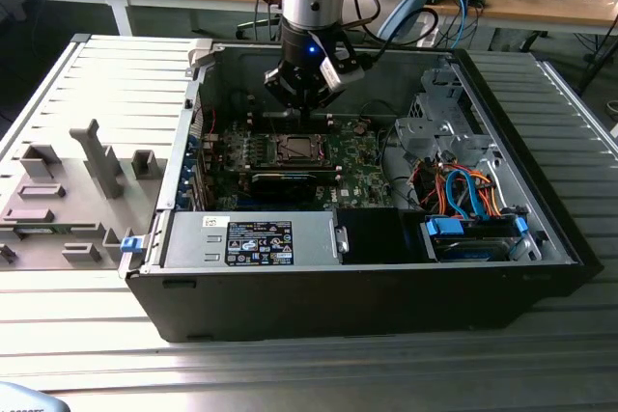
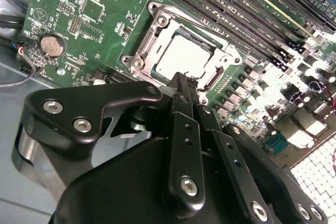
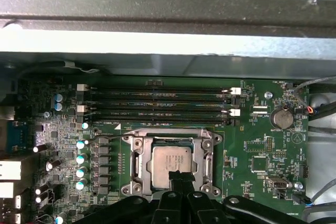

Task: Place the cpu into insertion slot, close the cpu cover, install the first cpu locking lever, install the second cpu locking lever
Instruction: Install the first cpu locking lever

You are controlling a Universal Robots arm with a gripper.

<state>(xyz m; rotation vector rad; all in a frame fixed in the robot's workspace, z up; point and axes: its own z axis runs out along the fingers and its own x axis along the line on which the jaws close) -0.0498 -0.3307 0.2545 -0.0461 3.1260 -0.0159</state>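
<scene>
The hand (image 3: 177, 176), closed, hides one edge of the cpu (image 3: 169, 160).

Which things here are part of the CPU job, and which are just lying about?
Job: pale silver square cpu; thin silver metal cpu cover frame; black gripper.
Lying about: round silver coin battery; long black memory slots; blue and orange cables.

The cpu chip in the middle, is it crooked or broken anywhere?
Nothing stands out. The cpu lies flat and square in the insertion slot, its edges parallel to the cpu cover framing it, with no crack or dent showing. The gripper is at the slot's edge.
</scene>
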